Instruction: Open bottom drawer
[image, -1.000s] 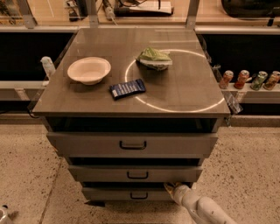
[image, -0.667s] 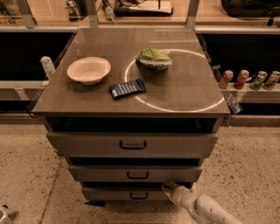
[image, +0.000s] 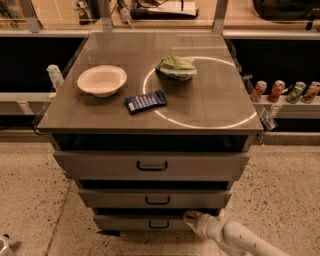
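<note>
Bottom drawer (image: 125, 223): lowest and narrowest-looking of three grey fronts on the cabinet (image: 215, 100), just above the floor, directly beneath the middle drawer (image: 110, 199), and by the look of it slightly open. Carries a small black loop handle (image: 159, 224) at mid-front, long axis level, running side to side across the face. Gripper (image: 191, 218) at the end of a pale arm (image: 235, 239) reaching in from the lower right of the camera view, touching or just beside the drawer's upper right edge, close to the dark gap under the middle drawer. Open or closed: cannot tell; nothing visibly held. Handle to the left of the gripper in this view and slightly lower, near but apart, not yet caught. Judged need: stay at the drawer's upper right edge and pull it by that edge straight out toward the camera, square to the handle's long axis. Right arm at the drawer.
</note>
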